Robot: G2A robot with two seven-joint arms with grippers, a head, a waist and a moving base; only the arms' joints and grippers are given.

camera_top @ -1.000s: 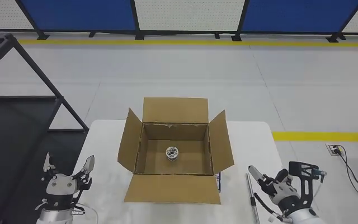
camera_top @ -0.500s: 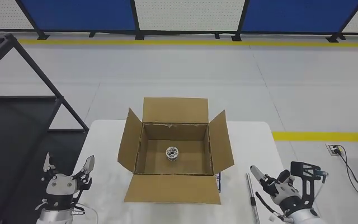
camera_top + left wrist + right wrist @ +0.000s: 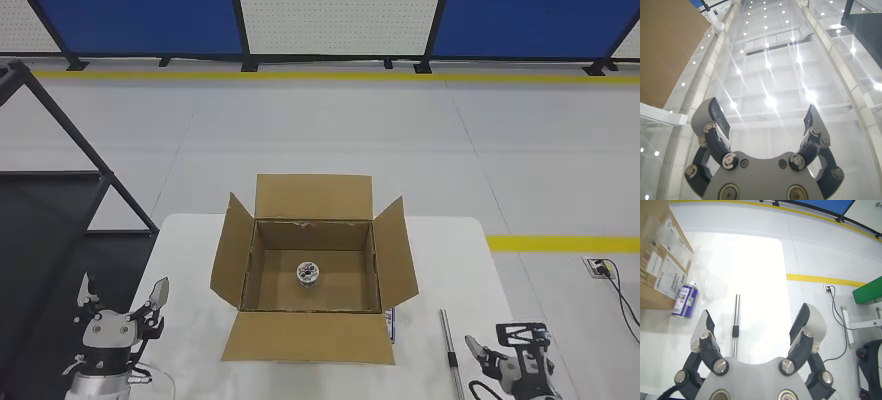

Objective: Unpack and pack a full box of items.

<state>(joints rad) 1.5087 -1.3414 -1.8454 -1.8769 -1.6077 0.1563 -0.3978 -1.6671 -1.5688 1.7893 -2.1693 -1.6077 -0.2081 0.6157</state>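
Brown cardboard is used for the open box (image 3: pixel 313 235), which is set at the middle of the white table (image 3: pixel 190 300) with all four flaps (image 3: pixel 310 338) folded outward. A single small round item (image 3: pixel 308 272), pale with dark spots, is seen on the box floor near its centre; what kind of item it is cannot be told. A blue spray can (image 3: pixel 685 299) is laid on its side on the table, just beside the box's right wall and near the front corner. A slim metal rod (image 3: pixel 737 311) with a black band (image 3: pixel 735 330) is laid further to the right, apart from the can and roughly parallel to the box's side.

The left gripper (image 3: pixel 122 290) is held at the near left edge of the table, well apart from the box. Its fingers are spread wide and nothing is held between them. Its textured pads (image 3: pixel 719 115) are turned upward towards ceiling lights (image 3: pixel 768 65).

The right gripper (image 3: pixel 500 350) is held at the near right edge of the table, just beside the near end of the rod. Its jaws are likewise spread wide and nothing is gripped. The rod is seen lying on the table between and beyond its fingers (image 3: pixel 802 321), untouched by them.
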